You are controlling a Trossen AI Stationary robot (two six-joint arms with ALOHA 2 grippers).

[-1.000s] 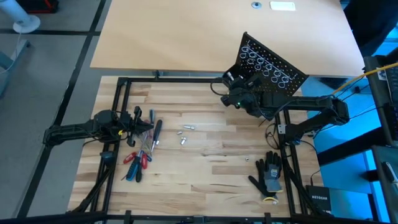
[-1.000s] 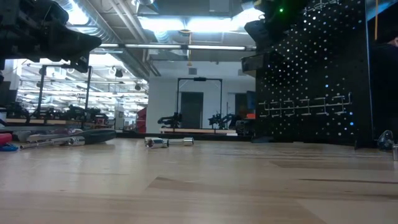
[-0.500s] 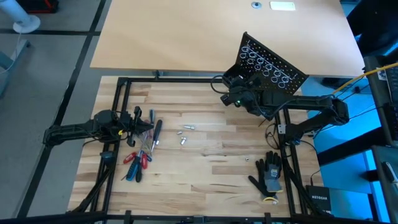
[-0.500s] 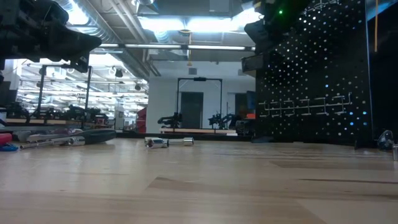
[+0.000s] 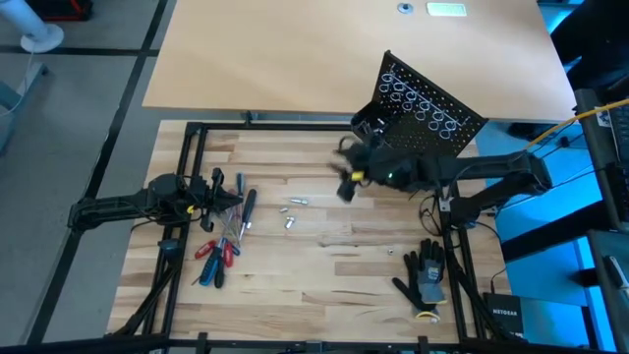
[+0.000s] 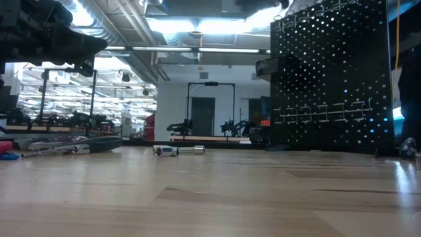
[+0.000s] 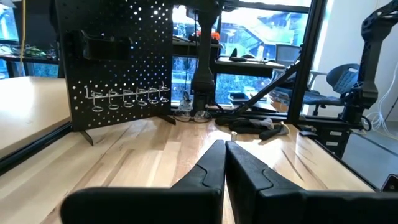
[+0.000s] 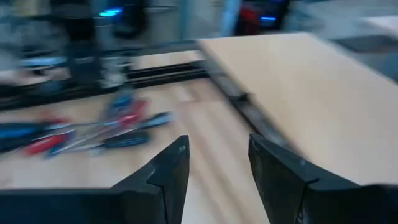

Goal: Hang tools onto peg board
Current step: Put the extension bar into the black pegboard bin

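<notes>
The tools (image 5: 222, 242) lie in a loose pile on the table's left part, with red, blue and black handles; they also show in the right wrist view (image 8: 81, 132) and the low view (image 6: 66, 146). Small silver bits (image 5: 292, 210) lie to their right. The black peg board (image 5: 425, 102) stands upright on its thin legs at the far right (image 6: 329, 79) (image 7: 115, 62). My left gripper (image 5: 232, 195) (image 7: 224, 148) hovers shut and empty above the pile's far end. My right gripper (image 5: 344, 179) (image 8: 217, 142) is open and empty, in front of the peg board and facing the tools.
A black-and-grey work glove (image 5: 425, 275) lies near the table's right near corner. A black frame rail (image 5: 295, 125) runs along the far edge, with a pale tabletop (image 5: 324, 54) behind it. Bare wood (image 5: 324, 265) lies between the tools and the glove.
My right gripper has swung away from the peg board, toward the table's left and near side, and has turned round toward the tools. It has left the low view's top. My left arm and the tools have kept still.
</notes>
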